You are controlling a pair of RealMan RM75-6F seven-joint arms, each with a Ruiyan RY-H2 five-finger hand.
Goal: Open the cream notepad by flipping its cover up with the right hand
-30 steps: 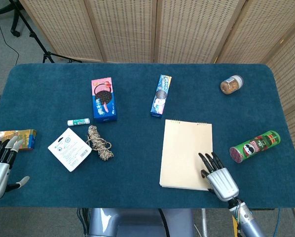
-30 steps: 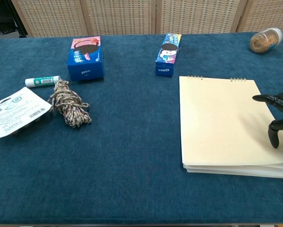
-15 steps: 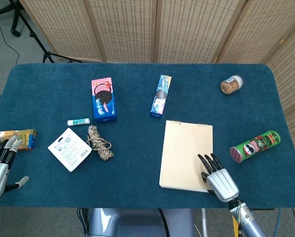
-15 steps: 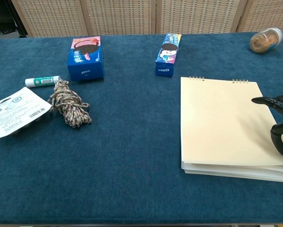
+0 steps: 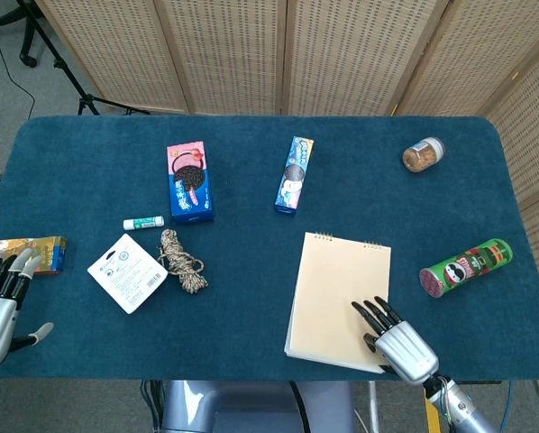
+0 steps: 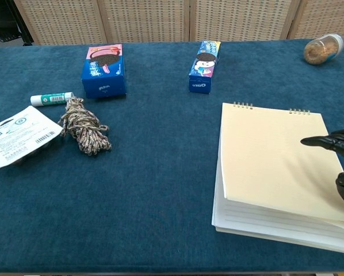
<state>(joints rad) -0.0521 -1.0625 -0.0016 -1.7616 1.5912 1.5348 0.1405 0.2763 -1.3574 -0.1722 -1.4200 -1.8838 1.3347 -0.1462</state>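
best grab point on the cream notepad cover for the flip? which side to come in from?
Take the cover of the cream notepad at its near free edge, toward the right corner, coming from the robot's side. The spiral binding runs along the far edge, so the cover hinges there. The right hand sits at that corner, where the cover is lifted off the pages in the chest view.

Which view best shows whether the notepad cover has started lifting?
Chest view: the notepad shows its near edge fanned into stacked pages beneath the cover. Head view shows the pad from above, right hand at its near corner, little lift visible.
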